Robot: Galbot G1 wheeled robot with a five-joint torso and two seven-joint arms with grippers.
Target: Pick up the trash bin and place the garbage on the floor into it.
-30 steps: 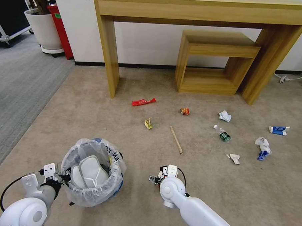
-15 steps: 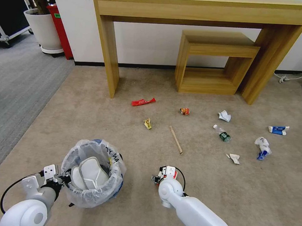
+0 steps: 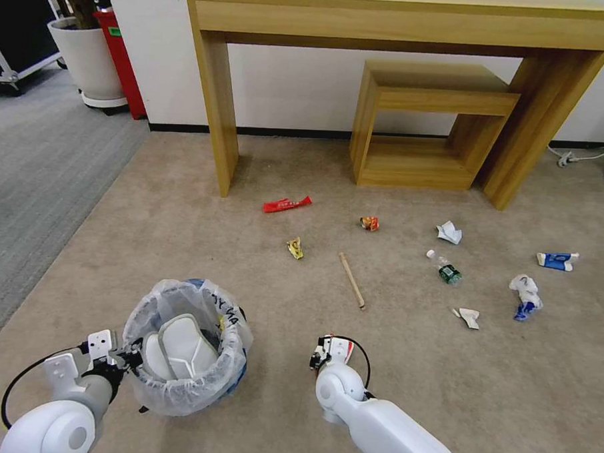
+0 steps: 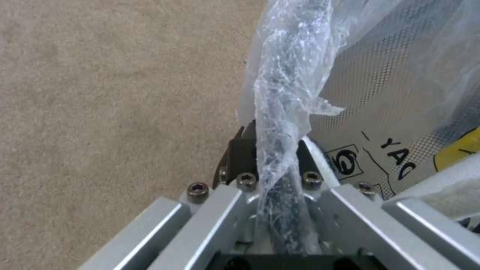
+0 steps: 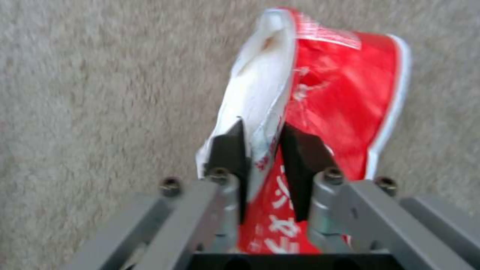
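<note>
At seven o'clock in the head view, the trash bin point(image 3: 186, 347) is gripped at its bag-lined rim by the left gripper point(image 3: 124, 360), whose fingers point(image 4: 240, 152) are closed on the crinkly plastic edge. Flattened white pieces are seen inside the bin. At six o'clock, the right gripper point(image 3: 324, 353) is held low over the floor point(image 3: 441, 393), its fingers point(image 5: 227, 150) clamped on a red and white wrapper point(image 5: 320, 97). Farther out, the rest of the garbage is scattered on the tan carpet: a wooden stick point(image 3: 352, 280) toward twelve o'clock, a small yellow wrapper point(image 3: 295, 247) at eleven, a small bottle point(image 3: 445, 267), crumpled paper point(image 3: 469, 318) and a blue-white packet point(image 3: 527, 296) toward two. Beyond these, a long red wrapper point(image 3: 287, 204) and an orange wrapper point(image 3: 369, 223) are seen near the legs of a wooden surface point(image 3: 404, 20) at twelve o'clock.
</note>
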